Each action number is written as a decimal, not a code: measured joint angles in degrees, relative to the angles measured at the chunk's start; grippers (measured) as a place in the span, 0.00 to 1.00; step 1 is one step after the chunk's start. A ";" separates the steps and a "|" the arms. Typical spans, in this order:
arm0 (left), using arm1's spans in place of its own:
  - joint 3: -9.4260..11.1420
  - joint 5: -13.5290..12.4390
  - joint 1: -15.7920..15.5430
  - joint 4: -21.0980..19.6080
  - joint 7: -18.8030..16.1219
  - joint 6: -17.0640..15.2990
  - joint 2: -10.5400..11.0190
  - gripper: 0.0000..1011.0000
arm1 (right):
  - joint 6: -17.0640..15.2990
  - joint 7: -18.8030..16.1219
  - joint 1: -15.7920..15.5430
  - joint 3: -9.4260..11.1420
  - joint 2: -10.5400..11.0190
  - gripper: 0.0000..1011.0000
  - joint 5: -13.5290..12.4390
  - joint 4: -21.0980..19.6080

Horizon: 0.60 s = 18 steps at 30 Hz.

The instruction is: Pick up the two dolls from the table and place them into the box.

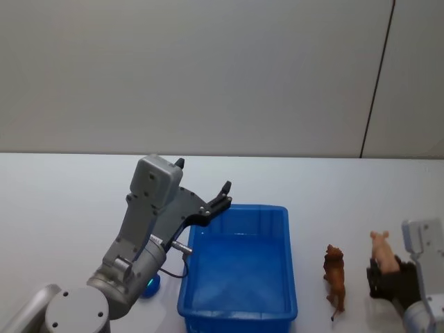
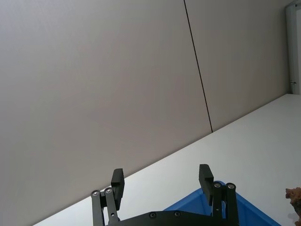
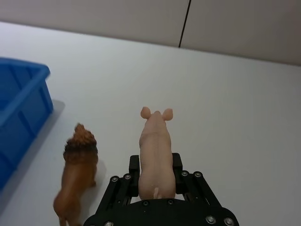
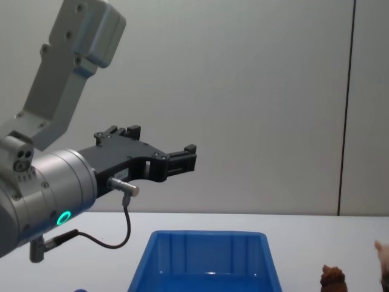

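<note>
Right gripper [image 3: 155, 169] fingers [image 3: 134, 165] pinch pink pig doll [image 3: 155, 139]; lift clear of lion doll [image 3: 77, 181], release low inside blue box [image 1: 239, 207]. Left gripper [image 1: 202, 175] idle, fingers spread.

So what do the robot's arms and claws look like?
The left arm and right arm are silver-grey. The left has a glowing teal ring and thin black cable. The left gripper and right gripper are black with small silver screws.

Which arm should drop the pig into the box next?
Right. The right gripper clasps the pink pig beside the blue box; the left gripper hangs open and empty over the box's left side.
</note>
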State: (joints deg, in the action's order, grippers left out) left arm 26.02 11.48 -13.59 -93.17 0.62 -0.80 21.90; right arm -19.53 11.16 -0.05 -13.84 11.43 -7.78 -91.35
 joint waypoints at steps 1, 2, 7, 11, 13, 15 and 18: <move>0.00 0.00 0.00 0.00 0.00 0.00 0.00 0.99 | 0.18 -0.18 -0.01 0.03 0.03 0.38 0.11 -0.35; 0.00 0.00 0.00 0.00 0.00 0.00 0.00 0.99 | 0.43 -0.46 -0.01 0.05 0.07 0.38 0.21 -0.69; 0.00 0.00 0.00 0.00 0.00 0.00 0.00 0.99 | 1.53 -2.21 0.01 0.16 0.25 0.38 0.63 -2.88; 0.00 0.00 0.00 0.00 0.00 0.00 0.00 0.99 | 2.46 -4.62 0.23 0.17 0.32 0.38 0.82 -4.59; 0.00 0.00 0.00 0.00 0.00 0.00 0.00 0.99 | 2.83 -5.91 0.37 0.11 0.31 0.38 0.84 -5.19; 0.00 0.00 0.00 0.00 0.00 0.00 0.00 0.99 | 3.05 -6.83 0.52 0.03 0.28 0.38 0.85 -5.60; 0.00 0.00 0.00 0.00 0.00 0.00 0.00 0.99 | 3.40 -8.94 0.84 -0.17 0.13 0.38 0.85 -6.17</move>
State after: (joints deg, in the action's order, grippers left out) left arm 26.02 11.48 -13.59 -93.17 0.63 -0.80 21.90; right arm -16.14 2.22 0.79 -14.01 11.55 -6.93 -97.52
